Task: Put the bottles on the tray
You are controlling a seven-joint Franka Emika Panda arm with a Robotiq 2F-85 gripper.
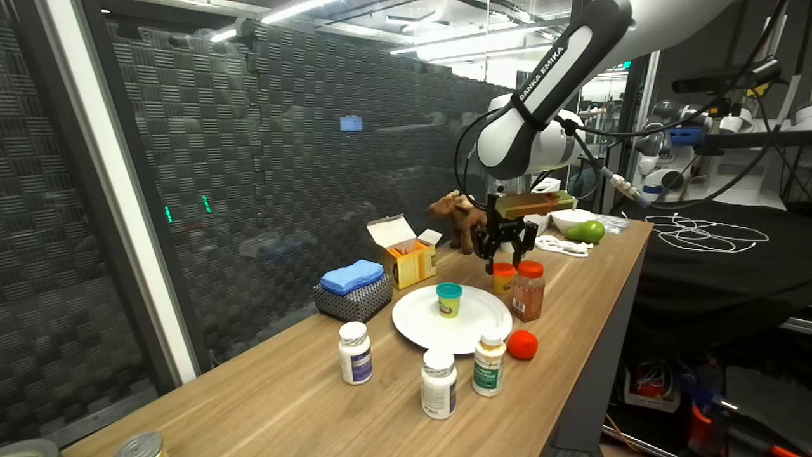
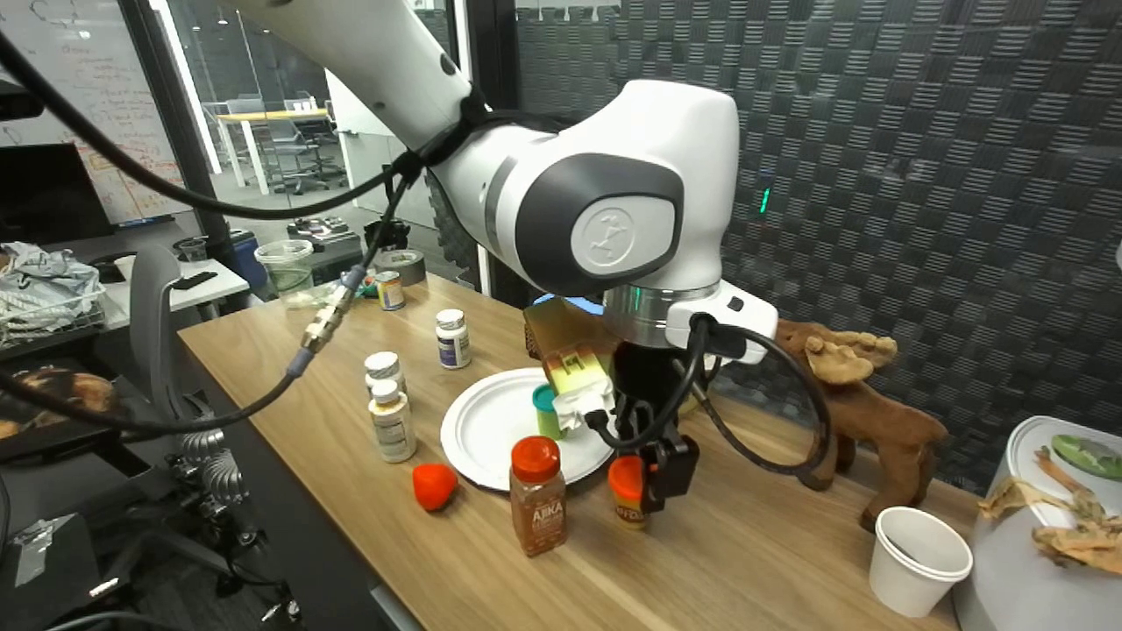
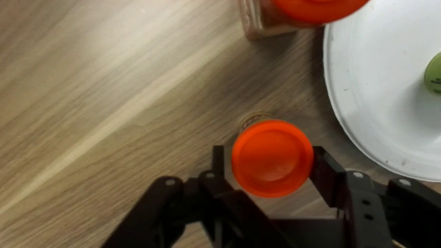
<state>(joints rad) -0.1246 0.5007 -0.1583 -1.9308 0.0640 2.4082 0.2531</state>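
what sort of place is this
Probably a robotics lab: a robot arm reaching over a wooden table, what looks like dark foam panelling alongside, and a whiteboard with writing in the background.

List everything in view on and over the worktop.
Plate: one, white, on worktop.
Bottles: three, mostly white, off plate.
Jar: one, reddish, beside plate.
Teal-lidded tub: one, green, on plate.
Orange-lidded tub: one, yellow, off plate.
Round thing: one, red, near jar.
Carton: one, yellow, near plate.
Box: one, black, beside carton.
Cloth: one, blue, on box.
Toy moose: one, brown, by wall.
Bowl: one, white, near green fruit.
Clutter: uncounted, mixed, worktop ends.
Arm: one, white and grey, above worktop.
Pincer: one, black, jaws apart, astride orange-lidded tub.
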